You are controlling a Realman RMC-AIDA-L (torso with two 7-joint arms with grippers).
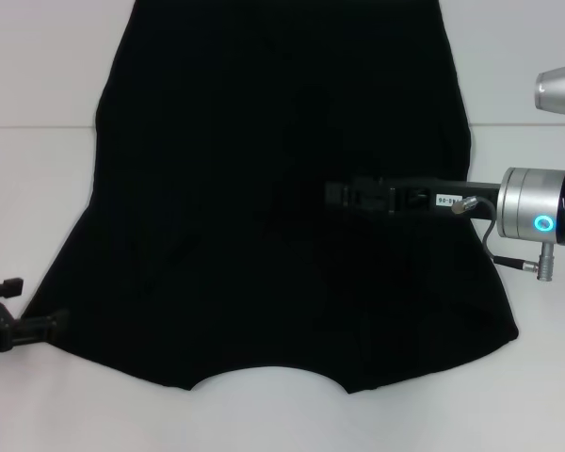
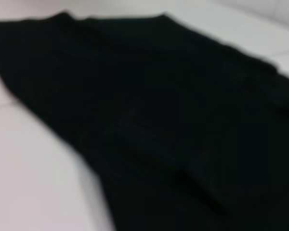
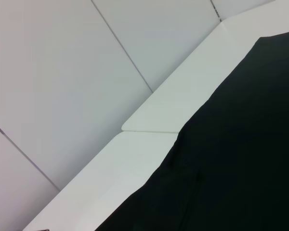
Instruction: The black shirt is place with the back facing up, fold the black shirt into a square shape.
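Note:
The black shirt (image 1: 264,188) lies spread flat on the white table (image 1: 38,188). Its curved neckline (image 1: 264,375) is at the near edge and its body runs away from me. My right gripper (image 1: 337,195) reaches in level from the right and hovers over the middle of the shirt. My left gripper (image 1: 9,315) is low at the near left, right beside the shirt's left sleeve corner (image 1: 61,325). The shirt fills most of the left wrist view (image 2: 173,125). Its edge also shows in the right wrist view (image 3: 241,159).
The white table (image 3: 154,120) has a seam between two panels running behind the shirt. A grey panelled wall (image 3: 62,72) stands behind the table. Bare table shows to the left (image 2: 33,173), to the right and along the near edge.

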